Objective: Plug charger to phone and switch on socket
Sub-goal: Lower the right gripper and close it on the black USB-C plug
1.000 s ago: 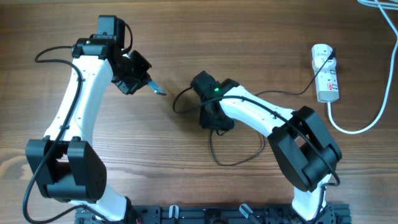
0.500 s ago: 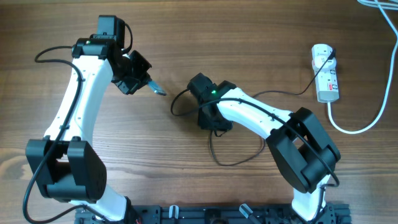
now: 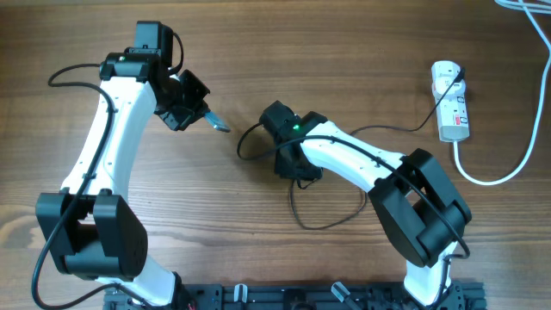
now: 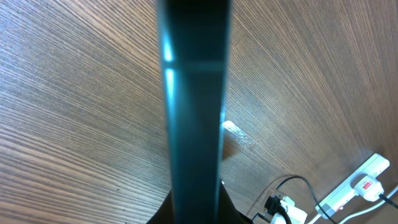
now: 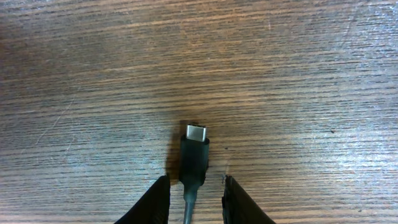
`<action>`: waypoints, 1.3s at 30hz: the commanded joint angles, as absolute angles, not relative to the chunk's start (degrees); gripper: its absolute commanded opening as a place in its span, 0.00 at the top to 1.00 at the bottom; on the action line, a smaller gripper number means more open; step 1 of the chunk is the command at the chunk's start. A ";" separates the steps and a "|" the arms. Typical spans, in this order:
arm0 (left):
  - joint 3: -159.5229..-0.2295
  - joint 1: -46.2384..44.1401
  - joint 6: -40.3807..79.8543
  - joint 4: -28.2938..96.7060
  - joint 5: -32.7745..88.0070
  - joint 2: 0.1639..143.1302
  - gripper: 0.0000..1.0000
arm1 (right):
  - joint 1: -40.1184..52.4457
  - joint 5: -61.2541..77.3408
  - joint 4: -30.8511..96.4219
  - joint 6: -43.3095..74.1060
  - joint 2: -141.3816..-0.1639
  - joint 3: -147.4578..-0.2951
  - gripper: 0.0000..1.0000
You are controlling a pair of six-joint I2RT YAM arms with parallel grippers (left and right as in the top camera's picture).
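My left gripper (image 3: 198, 110) is shut on the phone (image 3: 219, 123) and holds it tilted above the table. In the left wrist view the phone (image 4: 194, 106) fills the middle as a dark teal bar. The charger, a thin black cable (image 3: 320, 222), loops under my right arm. Its plug tip (image 5: 194, 149) lies flat on the wood. My right gripper (image 5: 194, 198) is open and low over the table. Its fingers (image 5: 155, 202) straddle the cable just behind the plug, with a small gap on each side. The white socket (image 3: 450, 102) lies at the far right with the black cable running to it.
The socket's thick white cord (image 3: 516, 164) curves along the right table edge. The socket (image 4: 364, 186) also shows at the bottom right of the left wrist view. Bare wood lies between the phone and the plug. A black rail (image 3: 301, 297) runs along the front edge.
My right wrist has shifted slightly to the left over the cable. The left arm and the phone have not moved.
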State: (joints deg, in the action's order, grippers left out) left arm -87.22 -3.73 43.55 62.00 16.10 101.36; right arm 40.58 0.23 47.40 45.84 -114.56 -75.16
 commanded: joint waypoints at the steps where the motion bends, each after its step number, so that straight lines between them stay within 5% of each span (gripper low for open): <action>1: -87.96 -3.64 42.37 62.06 15.77 100.25 0.96 | 40.71 1.52 48.12 46.68 -115.20 -75.29 0.71; 39: -87.96 -3.64 42.39 62.19 15.77 100.25 0.96 | 41.30 1.91 49.80 46.65 -119.70 -75.29 0.75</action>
